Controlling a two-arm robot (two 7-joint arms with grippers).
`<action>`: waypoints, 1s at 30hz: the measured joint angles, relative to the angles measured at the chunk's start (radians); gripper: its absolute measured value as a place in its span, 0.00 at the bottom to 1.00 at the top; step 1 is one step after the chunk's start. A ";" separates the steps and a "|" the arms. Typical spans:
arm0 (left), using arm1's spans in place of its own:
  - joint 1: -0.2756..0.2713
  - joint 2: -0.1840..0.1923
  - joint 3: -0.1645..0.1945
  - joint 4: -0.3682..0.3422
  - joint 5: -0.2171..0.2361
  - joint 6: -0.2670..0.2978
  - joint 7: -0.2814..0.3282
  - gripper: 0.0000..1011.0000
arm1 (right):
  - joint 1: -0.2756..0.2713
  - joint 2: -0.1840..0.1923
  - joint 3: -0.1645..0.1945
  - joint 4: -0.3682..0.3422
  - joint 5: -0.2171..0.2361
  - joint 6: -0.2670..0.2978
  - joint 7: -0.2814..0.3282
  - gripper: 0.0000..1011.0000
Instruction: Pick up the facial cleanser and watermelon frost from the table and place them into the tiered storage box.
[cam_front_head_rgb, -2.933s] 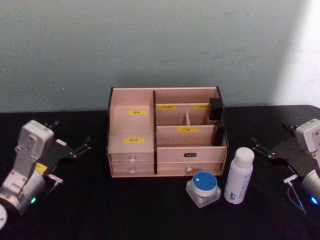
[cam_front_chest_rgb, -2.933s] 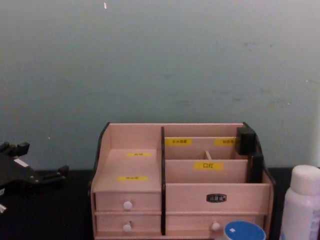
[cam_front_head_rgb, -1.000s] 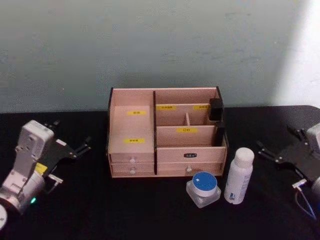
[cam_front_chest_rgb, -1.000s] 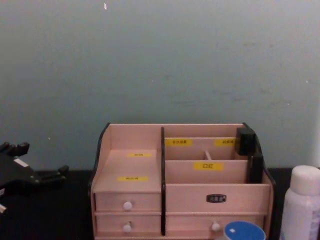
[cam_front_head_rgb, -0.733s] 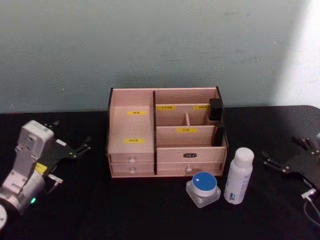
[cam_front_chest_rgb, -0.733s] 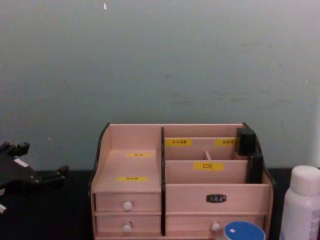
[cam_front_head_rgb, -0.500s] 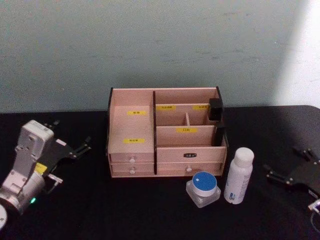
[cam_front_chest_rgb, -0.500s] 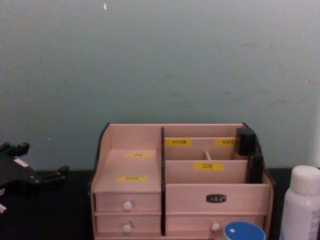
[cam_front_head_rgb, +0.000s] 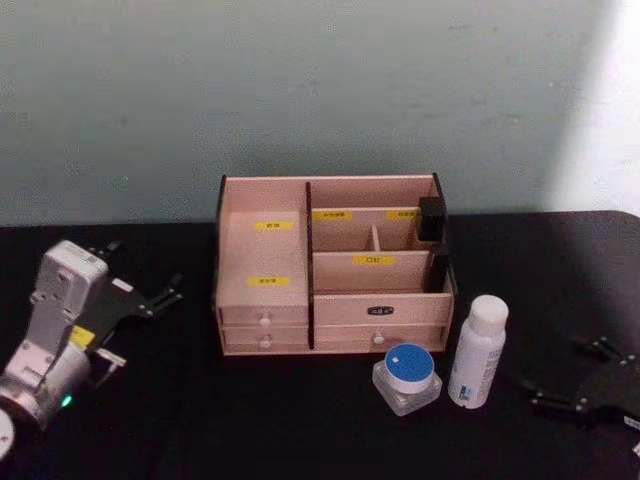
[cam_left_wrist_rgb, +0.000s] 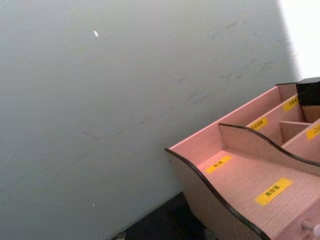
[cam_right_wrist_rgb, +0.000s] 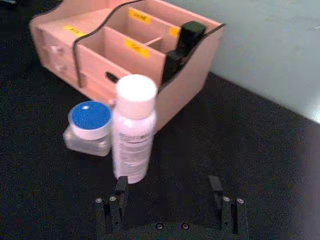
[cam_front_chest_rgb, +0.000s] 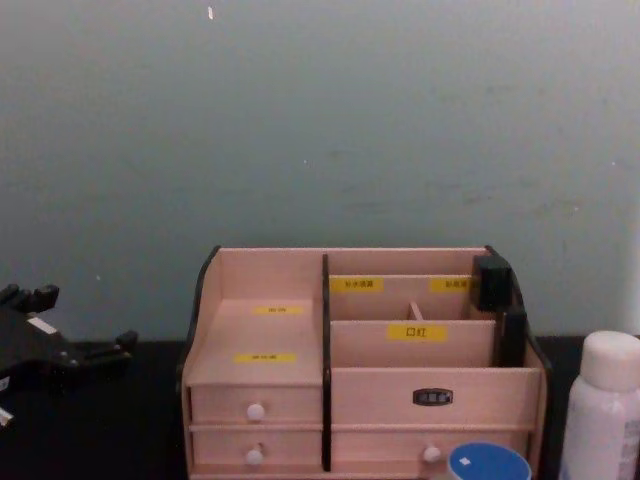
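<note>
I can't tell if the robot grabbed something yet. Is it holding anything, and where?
Nothing is held. The right gripper has its fingers spread open just short of the white bottle, and the left gripper sits open off to the left.

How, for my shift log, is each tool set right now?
Left tool: open, holding nothing.
Right tool: open, holding nothing.

We're in a robot test lab, by the look of it: black-covered worktop (cam_front_head_rgb: 250, 420), bare grey-green wall (cam_front_head_rgb: 300, 90) behind, the robot's left claw (cam_front_head_rgb: 140, 272) idle at the side.
</note>
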 joint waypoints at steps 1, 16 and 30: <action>0.000 0.000 0.000 0.000 0.000 0.000 0.000 0.99 | 0.001 0.001 0.000 -0.001 0.004 0.007 0.010 0.99; 0.000 0.000 0.000 0.000 0.000 0.000 0.000 0.99 | 0.068 -0.043 -0.036 0.002 -0.002 0.081 0.102 0.99; 0.000 0.000 0.000 0.000 0.000 0.000 0.000 0.99 | 0.156 -0.110 -0.092 0.060 -0.062 0.085 0.125 0.99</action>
